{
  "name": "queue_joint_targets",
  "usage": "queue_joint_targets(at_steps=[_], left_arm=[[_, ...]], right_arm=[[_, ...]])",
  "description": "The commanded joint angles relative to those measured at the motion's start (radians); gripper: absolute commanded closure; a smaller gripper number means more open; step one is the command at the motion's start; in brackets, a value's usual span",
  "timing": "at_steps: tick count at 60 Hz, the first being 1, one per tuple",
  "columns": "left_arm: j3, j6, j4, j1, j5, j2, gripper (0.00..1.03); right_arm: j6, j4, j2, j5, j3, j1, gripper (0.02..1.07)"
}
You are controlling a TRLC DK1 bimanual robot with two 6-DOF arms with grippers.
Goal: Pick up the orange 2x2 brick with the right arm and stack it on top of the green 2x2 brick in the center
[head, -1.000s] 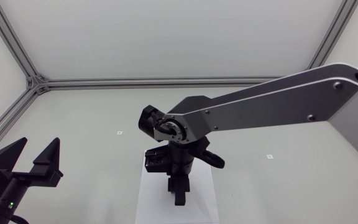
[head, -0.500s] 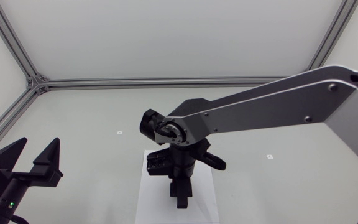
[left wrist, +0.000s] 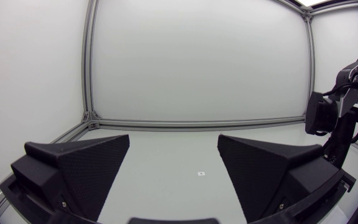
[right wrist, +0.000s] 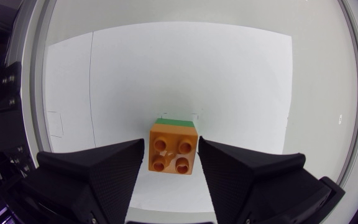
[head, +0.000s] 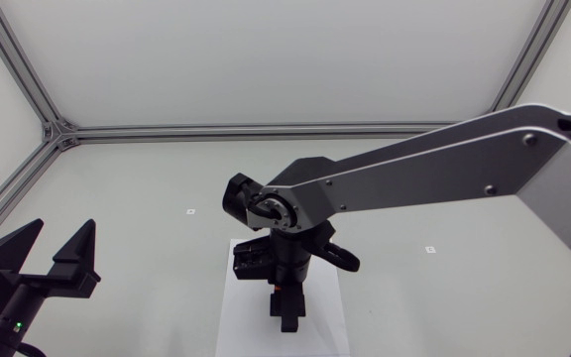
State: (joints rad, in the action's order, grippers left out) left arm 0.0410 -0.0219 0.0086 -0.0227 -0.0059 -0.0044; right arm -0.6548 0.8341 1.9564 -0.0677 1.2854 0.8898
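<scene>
Contact on both flanks: the right gripper (right wrist: 172, 143) is clamped on the orange 2x2 brick (right wrist: 173, 148), one broad finger against each side wall, studs facing up at the wrist camera. Just past its far edge peeks a sliver of the green 2x2 brick (right wrist: 176, 121), apparently underneath, on the white sheet (right wrist: 166, 68) in the middle of the tabletop (head: 147, 188). Whether orange is fully seated on green, I can't tell from here. It looks like a light, rigid plastic block with smooth, slick walls, so I'd judge the flat opposite sides the right place to hold, squarely so it doesn't tilt. The studs will likely want a firm, straight press to lock. Off to the side, the left gripper (left wrist: 173, 138) sits spread wide, holding nothing.
</scene>
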Motion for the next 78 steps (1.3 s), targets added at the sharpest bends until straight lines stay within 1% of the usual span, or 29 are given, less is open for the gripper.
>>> queue_joint_targets(at_steps=[1, 4, 7, 16, 17, 19, 21, 39, 78], left_arm=[[-0.041, 0.013, -0.015, 0.003, 0.004, -0.008, 0.04], [-0.041, 0.013, -0.015, 0.003, 0.004, -0.008, 0.04], [-0.041, 0.013, -0.015, 0.003, 0.004, -0.008, 0.04], [-0.041, 0.013, -0.015, 0.003, 0.004, -0.008, 0.04], [-0.041, 0.013, -0.015, 0.003, 0.004, -0.008, 0.04], [-0.041, 0.013, -0.015, 0.003, 0.004, -0.008, 0.04], [-0.041, 0.013, -0.015, 0.003, 0.004, -0.008, 0.04], [-0.041, 0.013, -0.015, 0.003, 0.004, -0.008, 0.04], [-0.041, 0.013, -0.015, 0.003, 0.004, -0.008, 0.04]], right_arm=[[0.014, -0.003, 0.029, -0.006, -0.015, -0.002, 0.5], [0.014, -0.004, 0.03, -0.006, -0.014, -0.002, 0.57], [0.014, -0.009, 0.033, -0.006, -0.014, -0.005, 0.61], [0.014, -0.012, 0.032, -0.006, -0.006, -0.005, 0.63], [0.014, -0.012, 0.03, -0.006, -0.005, -0.003, 0.64], [0.014, -0.012, 0.03, -0.006, -0.003, -0.002, 0.7], [0.014, -0.013, 0.029, -0.006, 0.0, -0.002, 0.72], [0.015, -0.006, 0.033, -0.004, 0.043, 0.0, 0.71], [0.007, -0.009, 0.033, -0.004, 0.015, -0.015, 0.7]])
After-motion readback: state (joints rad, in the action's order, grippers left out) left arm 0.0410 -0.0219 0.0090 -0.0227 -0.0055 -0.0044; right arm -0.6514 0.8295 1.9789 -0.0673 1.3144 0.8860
